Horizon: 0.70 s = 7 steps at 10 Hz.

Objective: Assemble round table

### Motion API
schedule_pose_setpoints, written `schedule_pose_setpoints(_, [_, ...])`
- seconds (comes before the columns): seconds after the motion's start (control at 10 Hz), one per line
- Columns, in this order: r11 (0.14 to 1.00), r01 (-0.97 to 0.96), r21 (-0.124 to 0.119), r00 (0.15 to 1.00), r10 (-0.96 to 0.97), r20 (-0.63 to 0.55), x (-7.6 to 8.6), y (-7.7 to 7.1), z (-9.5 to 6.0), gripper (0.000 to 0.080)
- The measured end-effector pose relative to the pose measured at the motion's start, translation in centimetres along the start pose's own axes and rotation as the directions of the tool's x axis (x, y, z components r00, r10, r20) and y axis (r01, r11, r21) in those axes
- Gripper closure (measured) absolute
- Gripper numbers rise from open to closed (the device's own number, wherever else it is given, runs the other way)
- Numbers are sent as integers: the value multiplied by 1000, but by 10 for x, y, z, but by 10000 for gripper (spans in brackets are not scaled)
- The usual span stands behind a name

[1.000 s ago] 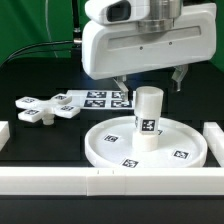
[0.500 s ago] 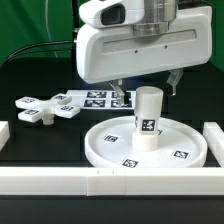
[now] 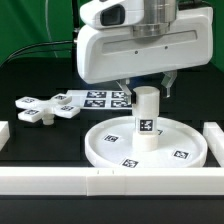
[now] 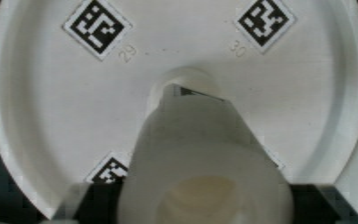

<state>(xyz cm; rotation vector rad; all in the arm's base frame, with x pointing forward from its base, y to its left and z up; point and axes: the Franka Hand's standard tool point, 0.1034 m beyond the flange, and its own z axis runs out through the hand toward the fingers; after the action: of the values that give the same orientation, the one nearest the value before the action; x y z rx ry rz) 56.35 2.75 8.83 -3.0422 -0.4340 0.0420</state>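
Note:
The large rimmed round disc [image 3: 110, 145] lies flat on the black table. The short cylindrical leg [image 3: 146, 120] stands upright at its middle. My gripper [image 3: 146, 88] hangs right above the leg's top, its two fingertips [image 3: 122, 88] closed on either side of the leg, gripping it. In the wrist view the leg [image 4: 202, 160] fills the middle, seen from above, with the tagged disc [image 4: 51, 90] around it; my fingers show at the bottom, on either side of the leg. The cross-shaped four-armed piece [image 3: 40, 107] lies loose on the exterior view's left.
The marker board [image 3: 98, 98] lies behind the disc. Long white border rails run along the front [image 3: 100, 182], the exterior view's right [image 3: 214, 140] and the left edge [image 3: 3, 130]. A green backdrop stands behind.
My gripper has barely moved, but its fingers now grip the leg's top. The leg has shifted slightly left; the disc and cross piece have not moved.

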Motion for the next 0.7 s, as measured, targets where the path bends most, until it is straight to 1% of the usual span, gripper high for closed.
schedule_pose_setpoints(0.1, [1000,-13,1,1000,13,0,0,0,0,395])
schedule_pose_setpoints(0.2, [997,-77,3,997,77,0,0,-1,0,395])
schedule_pose_setpoints(0.3, [979,-204,16,979,204,-1,0,-2,1,395])
schedule_pose_setpoints(0.4, [951,-309,26,951,309,1,0,-3,1,393])
schedule_pose_setpoints(0.5, [924,-380,28,925,381,-3,2,-6,1,393])
schedule_pose_setpoints(0.7, [814,-580,35,813,581,-21,2,-7,1,393])
